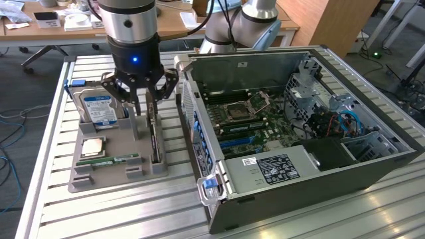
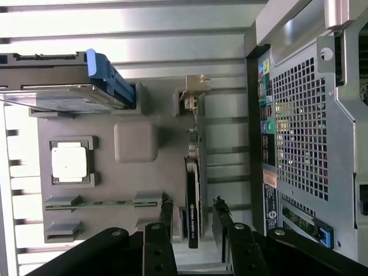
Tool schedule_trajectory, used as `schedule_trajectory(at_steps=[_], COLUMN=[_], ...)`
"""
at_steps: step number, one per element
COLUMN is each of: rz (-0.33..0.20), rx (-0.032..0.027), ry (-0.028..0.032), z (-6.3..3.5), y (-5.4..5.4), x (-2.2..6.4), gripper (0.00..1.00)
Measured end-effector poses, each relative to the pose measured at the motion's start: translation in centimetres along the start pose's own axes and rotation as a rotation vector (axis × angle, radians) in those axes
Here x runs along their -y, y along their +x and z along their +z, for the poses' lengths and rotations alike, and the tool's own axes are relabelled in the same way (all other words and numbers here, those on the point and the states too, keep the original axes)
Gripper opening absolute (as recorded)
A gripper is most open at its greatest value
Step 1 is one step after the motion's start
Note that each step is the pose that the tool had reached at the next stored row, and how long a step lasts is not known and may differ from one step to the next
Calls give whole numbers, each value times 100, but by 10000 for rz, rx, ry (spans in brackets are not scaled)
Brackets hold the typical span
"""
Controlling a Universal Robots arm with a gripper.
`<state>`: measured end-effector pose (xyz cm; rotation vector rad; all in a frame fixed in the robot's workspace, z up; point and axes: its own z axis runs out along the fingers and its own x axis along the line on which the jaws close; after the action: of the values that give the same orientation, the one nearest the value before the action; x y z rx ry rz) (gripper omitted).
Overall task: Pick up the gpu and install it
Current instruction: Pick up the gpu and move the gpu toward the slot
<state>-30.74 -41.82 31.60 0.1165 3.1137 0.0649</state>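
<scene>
End effector, fingers spread and empty, hangs directly above the gpu standing on edge in the grey tray on the counter, the card's long axis running near-to-far between the fingers

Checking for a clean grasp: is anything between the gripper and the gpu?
Nothing visible. The gripper straddles the gpu, which stands on edge in the gray holder, with the jaws open, one on each side, and bare gaps between them and the card.

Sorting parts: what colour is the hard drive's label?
Blue, on the hard drive; clearest in the exterior view.
</scene>
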Motion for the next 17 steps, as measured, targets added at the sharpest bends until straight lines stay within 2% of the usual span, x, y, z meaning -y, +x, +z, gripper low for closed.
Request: schedule_trajectory(at_steps=[11, 17], rz=[0, 0], rx=[0, -2], ry=[0, 2], z=[147, 192], y=[4, 5], x=[6, 8], gripper=[41, 41])
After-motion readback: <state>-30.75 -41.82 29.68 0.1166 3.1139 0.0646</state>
